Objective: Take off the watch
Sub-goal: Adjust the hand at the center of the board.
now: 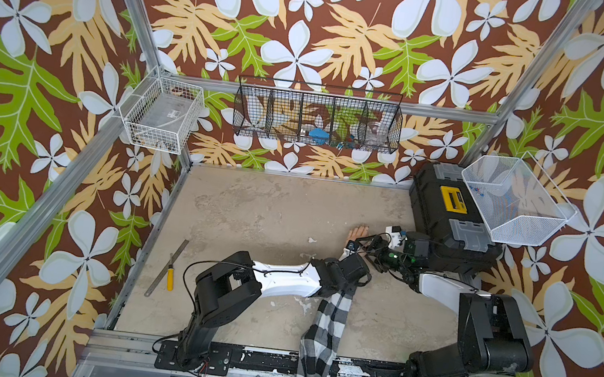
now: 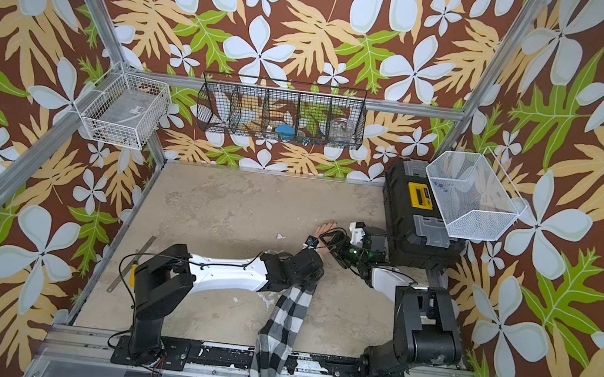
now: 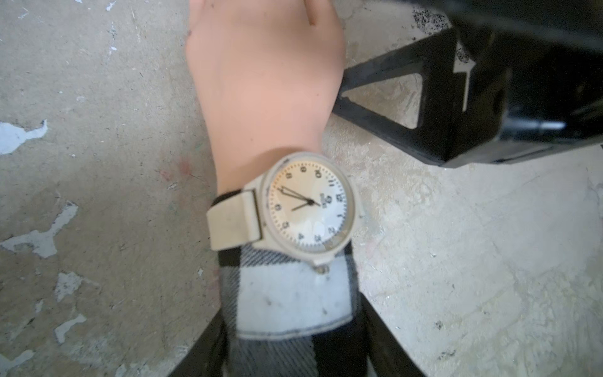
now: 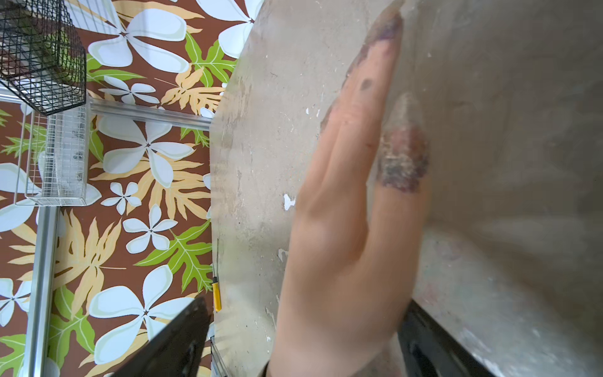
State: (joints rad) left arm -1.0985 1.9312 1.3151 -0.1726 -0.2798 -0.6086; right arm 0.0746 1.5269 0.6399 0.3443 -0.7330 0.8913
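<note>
Far left on the table (image 1: pixel 271 209) lie the ruler (image 1: pixel 166 267) and the yellow-handled tool (image 1: pixel 169 279), well apart from the work; leave them. Moving right, your left gripper (image 3: pixel 292 326) is clamped on the checked sleeve (image 3: pixel 293 293), a finger on either side of the cuff, pinning the forearm.

Just beyond that cuff sits the watch (image 3: pixel 310 204), on the wrist, face up, with its strap running across the arm, not along it. The clasp is out of sight, so you cannot tell whether it is fastened.

Next comes the mannequin hand (image 3: pixel 267 81), its fingers pointing away from the left gripper. Your right gripper (image 4: pixel 305 310) straddles that hand with jaws spread, one of its fingers (image 3: pixel 375 119) just beside the hand's edge, gripping nothing. Furthest right stands the toolbox (image 1: pixel 444 213).

So the watch lies between your two grippers. It is nearer the left one, which is occupied; the right one is free. The way off probably runs along the arm's axis, over the hand, towards the right gripper, so that gripper likely has to reach to the wrist and take the strap.
</note>
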